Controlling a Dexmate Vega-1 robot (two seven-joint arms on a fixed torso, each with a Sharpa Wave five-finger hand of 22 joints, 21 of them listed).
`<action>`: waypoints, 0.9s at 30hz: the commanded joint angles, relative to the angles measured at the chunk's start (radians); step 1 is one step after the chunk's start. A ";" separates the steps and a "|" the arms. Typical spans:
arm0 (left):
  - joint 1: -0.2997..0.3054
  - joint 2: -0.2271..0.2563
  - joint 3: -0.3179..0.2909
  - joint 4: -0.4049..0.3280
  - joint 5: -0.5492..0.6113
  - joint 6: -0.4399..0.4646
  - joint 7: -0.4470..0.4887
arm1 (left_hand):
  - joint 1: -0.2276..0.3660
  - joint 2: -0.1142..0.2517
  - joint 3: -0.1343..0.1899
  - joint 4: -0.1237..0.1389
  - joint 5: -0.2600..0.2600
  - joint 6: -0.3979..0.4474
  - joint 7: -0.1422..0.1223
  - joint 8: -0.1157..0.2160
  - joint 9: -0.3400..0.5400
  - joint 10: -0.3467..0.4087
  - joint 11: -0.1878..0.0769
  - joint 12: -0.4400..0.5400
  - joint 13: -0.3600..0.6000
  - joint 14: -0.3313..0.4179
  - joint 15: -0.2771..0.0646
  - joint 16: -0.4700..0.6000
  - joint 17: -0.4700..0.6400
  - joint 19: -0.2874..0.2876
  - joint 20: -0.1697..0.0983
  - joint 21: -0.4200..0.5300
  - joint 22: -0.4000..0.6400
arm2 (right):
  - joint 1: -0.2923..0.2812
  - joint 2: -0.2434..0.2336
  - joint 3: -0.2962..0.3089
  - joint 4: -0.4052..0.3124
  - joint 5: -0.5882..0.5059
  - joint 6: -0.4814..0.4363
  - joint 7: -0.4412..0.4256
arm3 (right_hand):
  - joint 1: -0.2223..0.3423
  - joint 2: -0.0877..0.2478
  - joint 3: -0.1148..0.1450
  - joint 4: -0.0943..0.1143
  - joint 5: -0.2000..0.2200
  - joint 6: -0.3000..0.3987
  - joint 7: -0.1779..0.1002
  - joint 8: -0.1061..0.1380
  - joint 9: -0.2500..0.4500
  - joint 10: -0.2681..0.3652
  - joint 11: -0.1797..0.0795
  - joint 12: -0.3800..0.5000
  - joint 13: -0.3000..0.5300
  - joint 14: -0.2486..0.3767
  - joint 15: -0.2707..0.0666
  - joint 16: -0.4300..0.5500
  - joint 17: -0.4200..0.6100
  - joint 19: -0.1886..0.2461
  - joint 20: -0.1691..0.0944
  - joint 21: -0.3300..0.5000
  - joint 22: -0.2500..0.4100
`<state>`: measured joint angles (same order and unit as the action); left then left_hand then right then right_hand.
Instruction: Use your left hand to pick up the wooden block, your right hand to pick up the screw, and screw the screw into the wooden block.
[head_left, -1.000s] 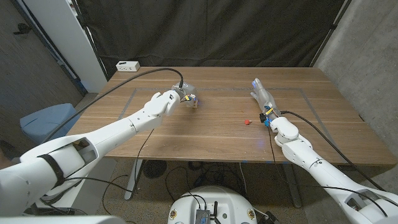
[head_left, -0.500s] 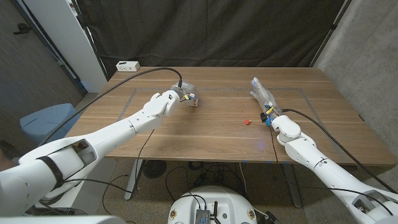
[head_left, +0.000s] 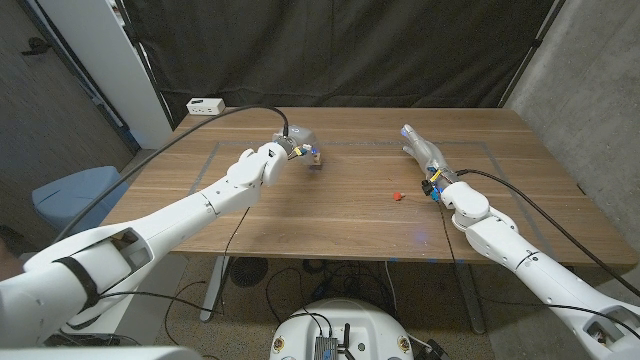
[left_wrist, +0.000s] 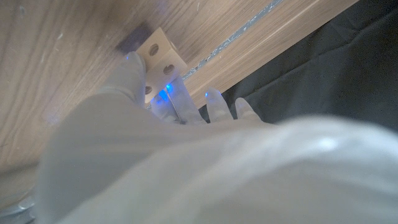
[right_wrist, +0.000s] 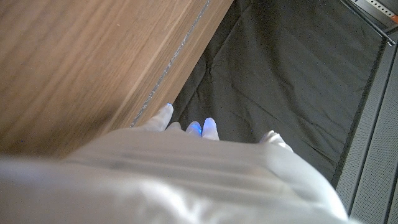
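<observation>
The head camera looks down from above over the whole wooden table (head_left: 340, 200) toward a black curtain (head_left: 340, 50); each wrist camera sits close behind its own hand, facing across that same tabletop to the curtain.

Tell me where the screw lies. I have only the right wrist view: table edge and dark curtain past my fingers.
Observer: The red screw lies on the table, nearer the robot than the right hand and apart from it.
Operator: Report on the left hand.
Observer: The left hand is at the wooden block. One of its fingers touches the block, which is held above the table.
</observation>
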<state>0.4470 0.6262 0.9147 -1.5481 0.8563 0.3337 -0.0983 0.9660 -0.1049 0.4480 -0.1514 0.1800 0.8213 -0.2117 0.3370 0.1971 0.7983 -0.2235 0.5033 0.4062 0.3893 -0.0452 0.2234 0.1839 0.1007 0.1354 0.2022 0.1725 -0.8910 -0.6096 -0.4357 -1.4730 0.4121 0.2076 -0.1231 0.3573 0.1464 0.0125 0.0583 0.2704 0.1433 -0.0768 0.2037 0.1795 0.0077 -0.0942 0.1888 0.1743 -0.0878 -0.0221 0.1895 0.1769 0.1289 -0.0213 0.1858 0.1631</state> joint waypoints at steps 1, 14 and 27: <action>0.031 -0.012 -0.052 -0.029 -0.083 0.005 0.061 | 0.005 0.004 -0.005 0.001 -0.004 0.011 0.004 0.005 0.006 0.012 0.002 0.004 0.005 0.011 -0.104 0.006 0.006 0.010 0.003 -0.001 0.002 | -0.025 -0.072 0.004 -0.092 -0.056 -0.065 -0.022 | 0.028 -0.001 0.012 -0.021 -0.011 0.018 0.003 0.007 0.002 0.012 0.006 0.006 0.004 0.008 0.001 0.006 0.002 0.015 0.002 0.006 0.003; 0.054 -0.040 -0.090 -0.042 -0.188 0.016 0.121 | 0.003 0.008 -0.010 0.003 -0.003 0.012 0.003 0.003 0.006 0.011 0.003 -0.001 0.008 0.012 -0.101 0.005 0.007 0.009 0.008 -0.003 0.002 | -0.034 -0.165 0.010 -0.202 -0.107 -0.183 -0.016 | 0.092 -0.019 0.041 -0.079 -0.024 0.058 -0.012 0.011 0.003 0.036 0.011 0.008 0.005 0.022 -0.005 0.006 0.001 0.031 -0.001 0.006 0.003; 0.085 -0.070 -0.129 -0.044 -0.322 -0.018 0.208 | 0.002 0.013 -0.016 0.006 -0.002 0.023 0.005 0.004 0.005 0.013 0.002 -0.005 0.012 0.017 -0.100 0.005 0.008 0.006 0.008 -0.006 0.003 | -0.048 -0.225 0.027 -0.231 -0.119 -0.182 0.024 | 0.185 -0.068 0.068 -0.167 -0.048 0.088 -0.054 0.014 0.005 0.066 -0.003 0.010 0.008 0.041 -0.013 0.008 0.002 0.038 0.000 0.004 0.003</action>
<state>0.5069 0.5811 0.8184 -1.5886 0.6355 0.3350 0.0426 0.9658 -0.1051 0.4365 -0.1490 0.1797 0.8354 -0.2042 0.3359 0.1974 0.8060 -0.2207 0.5025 0.4173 0.3948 -0.0463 0.2234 0.1886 0.1078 0.1391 0.2022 0.1725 -0.9287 -0.7778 -0.4186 -1.6624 0.3198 0.0509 -0.1199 0.5271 0.0815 0.0787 -0.0951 0.2253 0.2236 -0.1251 0.2114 0.1795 0.0646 -0.0947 0.1925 0.1794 -0.0568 -0.0342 0.1895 0.1769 0.1522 -0.0231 0.1858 0.1629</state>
